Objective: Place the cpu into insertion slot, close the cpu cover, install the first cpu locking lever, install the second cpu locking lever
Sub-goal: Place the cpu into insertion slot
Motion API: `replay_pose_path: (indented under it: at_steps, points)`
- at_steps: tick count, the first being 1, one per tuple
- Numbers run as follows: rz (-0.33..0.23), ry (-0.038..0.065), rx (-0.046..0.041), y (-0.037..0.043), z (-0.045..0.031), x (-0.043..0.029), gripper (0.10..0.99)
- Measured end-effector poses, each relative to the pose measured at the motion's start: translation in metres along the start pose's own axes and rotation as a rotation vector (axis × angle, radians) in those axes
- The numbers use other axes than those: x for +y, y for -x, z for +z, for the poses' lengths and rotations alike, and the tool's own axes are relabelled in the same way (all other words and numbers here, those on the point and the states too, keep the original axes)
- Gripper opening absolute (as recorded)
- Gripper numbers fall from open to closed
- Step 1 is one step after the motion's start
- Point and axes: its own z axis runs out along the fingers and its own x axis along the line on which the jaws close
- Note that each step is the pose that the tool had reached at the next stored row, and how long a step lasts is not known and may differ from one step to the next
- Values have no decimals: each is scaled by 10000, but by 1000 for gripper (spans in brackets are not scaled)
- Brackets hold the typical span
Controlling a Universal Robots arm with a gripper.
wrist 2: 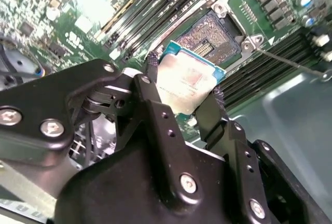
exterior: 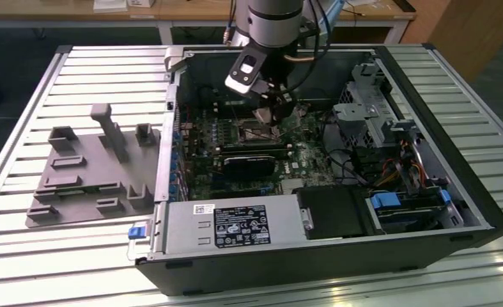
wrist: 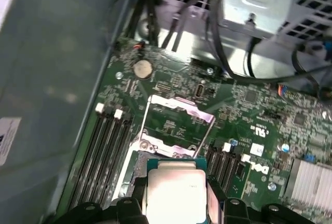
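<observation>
I have the claw (wrist 2: 185, 79) closed on the cpu (wrist: 174, 193), gripping two opposite edges and holding it close over the bare insertion slot (wrist 2: 210, 40). The cpu cover (wrist: 174, 103) stands flipped up. Memory slots (wrist: 106, 151) flank the socket, and black cables (wrist: 249, 78) hang beyond it.

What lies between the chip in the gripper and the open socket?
Nothing. In the second wrist view the chip, clamped by the gripper, hangs by the socket with no part between.
</observation>
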Motion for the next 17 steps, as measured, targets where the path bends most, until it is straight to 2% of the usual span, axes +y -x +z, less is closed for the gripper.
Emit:
replay_pose_path:
  at_steps: [12, 17]
  points:
    - [2157, 41, -186, 1, 85, -8, 537]
    - [2444, 46, -212, -27, 127, -40, 537]
